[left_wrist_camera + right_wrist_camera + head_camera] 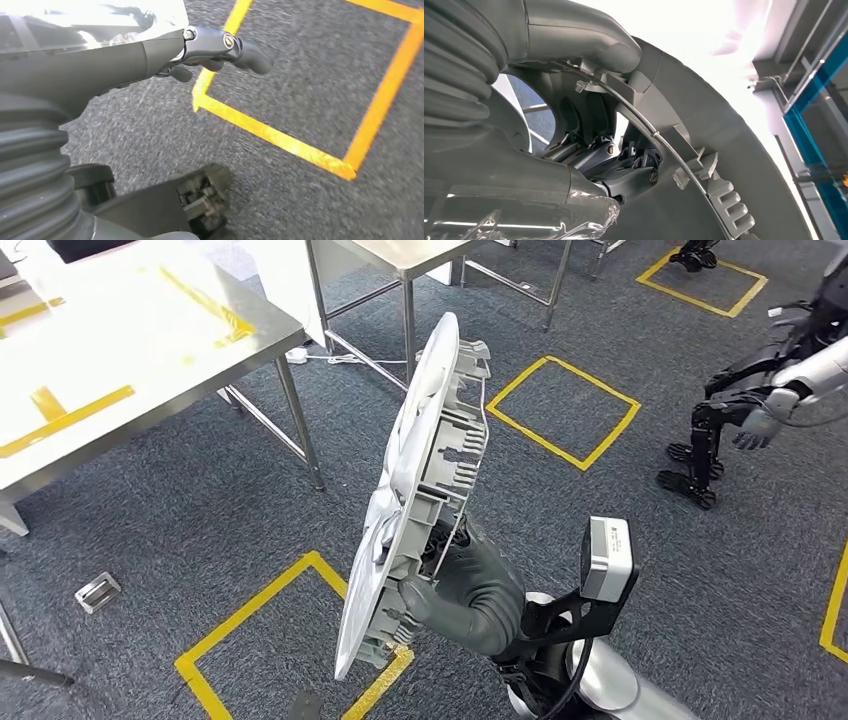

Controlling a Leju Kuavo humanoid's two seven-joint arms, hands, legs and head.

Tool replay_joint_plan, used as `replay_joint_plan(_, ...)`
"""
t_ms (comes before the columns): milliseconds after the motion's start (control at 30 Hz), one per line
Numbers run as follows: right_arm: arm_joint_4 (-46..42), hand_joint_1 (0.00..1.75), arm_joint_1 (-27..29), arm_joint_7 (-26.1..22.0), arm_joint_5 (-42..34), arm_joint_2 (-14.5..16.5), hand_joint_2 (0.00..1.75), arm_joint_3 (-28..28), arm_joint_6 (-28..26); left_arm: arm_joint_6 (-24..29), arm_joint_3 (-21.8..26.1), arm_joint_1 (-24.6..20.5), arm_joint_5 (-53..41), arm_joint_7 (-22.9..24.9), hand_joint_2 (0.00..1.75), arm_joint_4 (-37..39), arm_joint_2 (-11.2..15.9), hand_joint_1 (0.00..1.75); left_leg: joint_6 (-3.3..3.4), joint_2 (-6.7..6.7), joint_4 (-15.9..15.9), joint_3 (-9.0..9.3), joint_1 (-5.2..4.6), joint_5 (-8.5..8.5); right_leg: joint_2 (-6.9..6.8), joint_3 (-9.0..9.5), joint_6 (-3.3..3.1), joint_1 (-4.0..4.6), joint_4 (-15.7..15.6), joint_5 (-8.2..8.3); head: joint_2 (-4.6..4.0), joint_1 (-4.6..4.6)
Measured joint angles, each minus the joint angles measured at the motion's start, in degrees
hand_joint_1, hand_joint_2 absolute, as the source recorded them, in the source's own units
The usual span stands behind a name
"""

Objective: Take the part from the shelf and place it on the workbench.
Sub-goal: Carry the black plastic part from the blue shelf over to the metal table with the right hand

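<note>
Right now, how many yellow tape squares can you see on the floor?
4: one under the held part, one beyond it, one far back, one cut off at the right edge.

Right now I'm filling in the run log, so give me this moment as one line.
stage: carrying | right hand: holds wheel cover upright | left hand: empty, over floor | workbench: ahead-left, bare

Grey carpet floor [200, 530] with yellow tape squares [563, 410], and steel tables [130, 360], possibly workbenches.
</note>
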Motion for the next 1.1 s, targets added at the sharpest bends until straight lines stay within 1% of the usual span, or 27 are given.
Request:
replay_joint_plan(33,0.0,1.75,-0.1,0.0,-0.1,0.0,1.75,0.0,0.0,0.0,0.0,0.1,0.1,0.1,1.75,0.0,0.0,0.00,0.51,-0.65,-0.1,0.09,0.02,-0.02,-0.47,0.25,0.35,-0.09,-0.2,-0.20,0.00,0.06)
replay_joint_plan(67,0.0,1.75,-0.2,0.0,-0.3,0.0,1.75,0.0,0.0,0.1,0.0,0.1,0.1,0.2,1.75,0.0,0.1,0.00,0.88,-1.31,-0.3,0.29,0.09,-0.02,-0.04,0.46,0.69,-0.24,0.0,-0.62,0.00,0.11)
replay_joint_plan(133,0.0,1.75,-0.3,0.0,-0.7,0.1,1.75,0.0,-0.1,0.1,0.0,0.0,0.2,0.4,1.75,0.0,0.1,0.00,1.68,-2.58,-0.8,0.74,0.38,0.03,2.99,-0.79,1.00,-0.47,3.2,-2.73,0.00,0.34)
replay_joint_plan(167,0.1,1.75,-0.3,-0.1,-0.9,0.1,1.75,0.0,-0.1,0.2,0.0,-0.1,0.2,0.4,1.75,0.0,0.1,0.00,1.93,-3.25,-0.8,0.80,0.39,-0.02,4.87,-2.54,0.95,-0.51,6.7,-4.30,0.00,0.51)
replay_joint_plan(200,0.2,1.75,-0.3,-0.1,-1.1,0.0,1.75,0.0,-0.1,0.2,0.0,-0.2,0.3,0.4,1.75,0.0,0.0,0.00,2.15,-4.01,-0.8,0.81,0.36,-0.06,6.01,-4.82,0.87,-0.50,10.7,-5.78,0.00,0.63)
replay_joint_plan(233,0.3,1.75,-0.2,-0.1,-1.2,0.0,1.75,0.0,-0.1,0.2,0.0,-0.2,0.3,0.4,1.75,0.0,0.0,0.00,2.22,-4.85,-0.8,0.83,0.30,-0.10,6.46,-6.89,0.81,-0.48,14.0,-6.61,0.00,0.71)
replay_joint_plan(267,0.4,1.75,-0.1,-0.1,-1.3,0.0,1.75,0.1,-0.1,0.2,0.0,-0.2,0.4,0.4,1.75,0.0,0.0,0.00,2.26,-5.72,-0.7,0.87,0.23,-0.15,6.62,-8.27,0.75,-0.47,15.7,-6.37,0.00,0.73)
replay_joint_plan(300,0.5,1.75,-0.1,-0.1,-1.3,0.0,1.75,0.1,-0.1,0.2,0.0,-0.2,0.4,0.5,1.75,0.0,0.0,0.00,2.24,-6.62,-0.6,0.93,0.20,-0.20,6.76,-8.62,0.66,-0.46,15.2,-4.94,0.00,0.72)
replay_joint_plan(333,0.5,1.75,-0.1,-0.1,-1.3,0.0,1.75,0.1,-0.1,0.2,0.0,-0.2,0.4,0.5,1.75,0.0,0.0,0.00,2.19,-7.56,-0.5,1.01,0.23,-0.29,7.11,-7.94,0.52,-0.47,12.6,-2.53,0.00,0.73)
replay_joint_plan(400,0.6,1.75,-0.2,-0.1,-1.3,0.0,1.75,0.2,0.0,0.2,0.0,-0.2,0.4,0.6,1.75,0.0,0.0,0.00,1.86,-9.31,0.0,0.93,0.35,-0.57,9.36,-5.58,0.23,-0.58,5.6,1.78,0.00,0.69)
replay_joint_plan(433,0.7,1.75,-0.2,-0.1,-1.3,0.0,1.75,0.2,0.0,0.1,0.0,-0.2,0.5,0.6,1.75,0.0,0.0,0.00,1.58,-10.04,0.2,0.69,0.48,-0.62,10.48,-4.65,0.11,-0.61,3.0,2.69,0.00,0.66)
replay_joint_plan(467,0.7,1.75,-0.2,-0.1,-1.4,0.0,1.75,0.2,0.0,0.1,0.0,-0.2,0.5,0.7,1.75,0.0,0.0,0.00,1.25,-10.66,0.3,0.39,0.63,-0.59,11.24,-4.21,0.01,-0.59,1.8,2.77,0.00,0.63)
replay_joint_plan(500,0.8,1.75,-0.2,-0.1,-1.5,0.0,1.75,0.3,0.1,0.1,0.0,-0.1,0.5,0.7,1.75,0.0,0.0,0.00,0.88,-11.28,0.3,0.13,0.78,-0.46,11.28,-4.04,-0.13,-0.51,1.5,2.56,0.00,0.62)
replay_joint_plan(533,0.8,1.75,-0.3,-0.1,-1.6,0.1,1.75,0.3,0.1,0.1,0.0,0.1,0.6,0.7,1.75,0.0,0.0,0.00,0.52,-11.88,0.2,-0.01,0.92,-0.33,10.70,-3.89,-0.38,-0.49,1.1,2.49,0.00,0.65)
replay_joint_plan(567,0.9,1.75,-0.4,-0.1,-1.7,0.1,1.75,0.3,0.1,0.1,0.0,0.3,0.6,0.8,1.75,0.0,0.0,0.00,0.21,-11.56,0.2,-0.07,0.86,-0.44,10.05,-3.66,-0.67,-0.52,0.8,2.62,0.00,0.64)
replay_joint_plan(633,1.0,1.75,-0.5,-0.1,-1.7,0.2,1.75,0.3,0.2,0.1,-0.1,0.4,0.7,0.9,1.75,0.0,0.0,0.00,-0.35,-8.62,2.4,-1.00,0.59,-1.99,8.48,-2.91,-1.31,-0.68,-0.1,2.81,0.00,0.28)
replay_joint_plan(667,1.1,1.75,-0.6,-0.1,-1.8,0.2,1.75,0.3,0.2,0.1,-0.1,0.3,0.7,0.9,1.75,0.0,0.0,0.00,-0.59,-6.62,5.1,-2.20,0.54,-3.43,7.63,-2.55,-1.55,-0.65,-0.3,2.78,0.00,0.09)
replay_joint_plan(700,1.1,1.75,-0.6,-0.1,-1.9,0.2,1.75,0.4,0.2,0.1,-0.1,0.2,0.7,0.9,1.75,0.0,0.0,0.00,-0.88,-5.39,8.5,-3.81,0.65,-4.93,6.72,-2.28,-1.71,-0.61,-0.4,2.66,0.00,-0.09)
replay_joint_plan(733,1.3,1.75,-0.6,-0.1,-2.0,0.2,1.75,0.4,0.3,0.1,-0.1,0.2,0.8,0.9,1.75,0.0,0.0,0.00,-1.15,-4.92,11.7,-5.38,0.85,-6.00,5.83,-2.09,-1.76,-0.59,-0.4,2.50,0.00,-0.10)
replay_joint_plan(767,1.4,1.75,-0.5,-0.1,-2.0,0.2,1.75,0.5,0.3,0.1,-0.1,0.3,0.8,1.0,1.75,0.0,0.0,0.00,-1.40,-4.70,13.6,-6.37,1.06,-6.23,4.96,-1.93,-1.74,-0.60,-0.4,2.32,0.00,-0.15)
replay_joint_plan(800,1.5,1.75,-0.5,-0.1,-2.1,0.2,1.75,0.5,0.4,0.1,-0.1,0.3,0.8,1.0,1.75,0.0,0.0,0.00,-1.61,-4.54,13.6,-6.43,1.26,-5.50,4.15,-1.77,-1.64,-0.63,-0.4,2.13,0.00,-0.16)
replay_joint_plan(833,1.6,1.75,-0.5,-0.1,-2.2,0.2,1.75,0.5,0.4,0.1,-0.1,0.4,0.9,1.1,1.75,0.0,0.1,0.00,-1.74,-4.20,11.4,-5.41,1.41,-3.91,3.43,-1.57,-1.48,-0.67,-0.3,1.92,0.00,-0.16)
replay_joint_plan(900,1.7,1.75,-0.6,-0.1,-2.3,0.2,1.75,0.5,0.6,0.1,-0.1,0.3,1.0,1.3,1.75,0.0,0.1,0.00,-1.76,-1.93,4.4,-1.83,1.21,-0.70,2.12,-1.06,-0.94,-0.61,-0.2,1.41,0.00,-0.21)
replay_joint_plan(967,1.8,1.75,-0.7,-0.1,-2.5,0.3,1.75,0.5,0.7,0.0,-0.1,0.2,1.0,1.4,1.75,0.0,0.1,0.00,-0.83,-0.01,0.3,0.18,0.64,0.10,0.98,-0.67,-0.24,-0.33,-0.2,0.95,0.00,-0.21)
replay_joint_plan(1033,1.9,1.75,-0.9,-0.1,-2.8,0.3,1.75,0.5,0.9,-0.1,-0.2,0.3,0.8,1.4,1.75,0.0,0.1,0.00,0.47,-0.59,-0.1,0.16,0.27,-0.29,-0.17,-0.28,0.44,-0.22,-0.4,0.68,0.00,-0.16)
replay_joint_plan(1067,1.9,1.75,-1.0,-0.1,-2.9,0.3,1.75,0.5,1.0,-0.1,-0.2,0.5,0.8,1.4,1.75,0.0,0.2,0.00,0.90,-1.21,-0.2,0.24,0.34,-0.28,-0.24,-0.04,0.78,-0.34,-0.4,0.40,0.00,-0.10)
replay_joint_plan(1100,2.0,1.75,-1.1,-0.2,-2.9,0.4,1.75,0.6,1.0,-0.2,-0.3,0.6,0.8,1.4,1.75,0.0,0.2,0.00,1.32,-1.83,-0.3,0.38,0.44,-0.28,0.60,-0.08,1.03,-0.50,0.1,-0.21,0.00,-0.06)
